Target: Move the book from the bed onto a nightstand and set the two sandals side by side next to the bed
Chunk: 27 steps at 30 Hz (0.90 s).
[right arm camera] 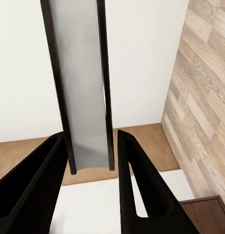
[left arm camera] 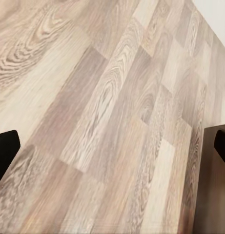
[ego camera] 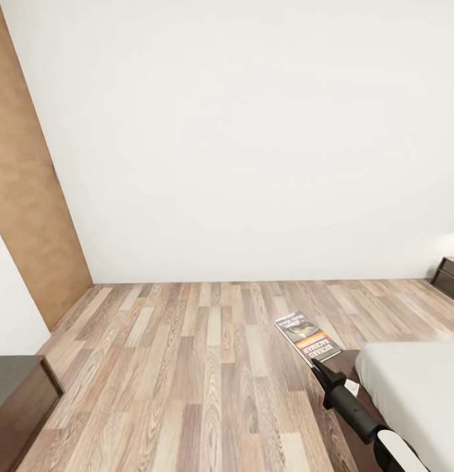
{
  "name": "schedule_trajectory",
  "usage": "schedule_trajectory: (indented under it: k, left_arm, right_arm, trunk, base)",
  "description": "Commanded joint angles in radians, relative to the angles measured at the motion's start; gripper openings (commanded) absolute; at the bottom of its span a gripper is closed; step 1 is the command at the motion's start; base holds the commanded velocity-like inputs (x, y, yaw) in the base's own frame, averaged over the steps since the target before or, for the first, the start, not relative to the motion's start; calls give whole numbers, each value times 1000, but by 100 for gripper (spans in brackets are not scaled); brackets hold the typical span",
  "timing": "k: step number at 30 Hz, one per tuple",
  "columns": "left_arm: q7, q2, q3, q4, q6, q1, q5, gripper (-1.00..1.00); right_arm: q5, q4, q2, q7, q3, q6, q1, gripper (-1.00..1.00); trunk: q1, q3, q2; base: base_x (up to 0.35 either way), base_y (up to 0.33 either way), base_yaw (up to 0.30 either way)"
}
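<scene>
Thick grey hardcover book w/ orange band [ego camera: 308, 336] clamped edge-on betw. black right gripper [right arm camera: 91, 168] fingers, held over wood-plank floor [ego camera: 187, 367], just beside light grey-beige mattress bed [ego camera: 417, 387]. Left gripper [left arm camera: 112, 146] spread wide above floor, holding nothing.

A wood-plank floor [ego camera: 187, 367] ran up to a plain white wall [ego camera: 253, 131]. A tall brown wooden panel [ego camera: 30, 196], perhaps a door, leaned across the head view's left side. A dark brown cabinet [ego camera: 20, 406] with a grey top stood at the lower left corner.
</scene>
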<state>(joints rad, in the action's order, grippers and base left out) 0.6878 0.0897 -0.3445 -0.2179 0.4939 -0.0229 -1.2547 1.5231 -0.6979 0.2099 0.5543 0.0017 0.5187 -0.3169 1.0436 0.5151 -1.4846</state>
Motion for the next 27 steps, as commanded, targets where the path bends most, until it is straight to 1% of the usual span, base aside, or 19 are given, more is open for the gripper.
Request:
schedule_trajectory:
  k: [1,7,12,19,27]
  left_arm:
    - [1,1,-9,-1,4,0,-9,100]
    - [2,1,-9,-1,4,0,-9,100]
    - [2,1,-9,-1,4,0,-9,100]
    - [2,1,-9,-1,3,0,-9,100]
    - [4,2,-9,-1,3,0,-9,100]
  right_arm:
    - [12,0,0,-1,0,8,-1,-100]
    - [12,0,0,-1,-1,9,-1,-100]
    - [12,0,0,-1,0,8,-1,-100]
    - [12,0,0,-1,0,8,-1,-100]
    - [12,0,0,-1,0,8,-1,-100]
  trunk:
    - [1,1,0]
    - [1,1,0]
    - [1,1,0]
    - [1,1,0]
    - [1,1,0]
  base:
    - [334,91,0]
    - [333,94,-11]
    - [332,97,-87]
    - [325,117,-151]
    - [307,179,-197]
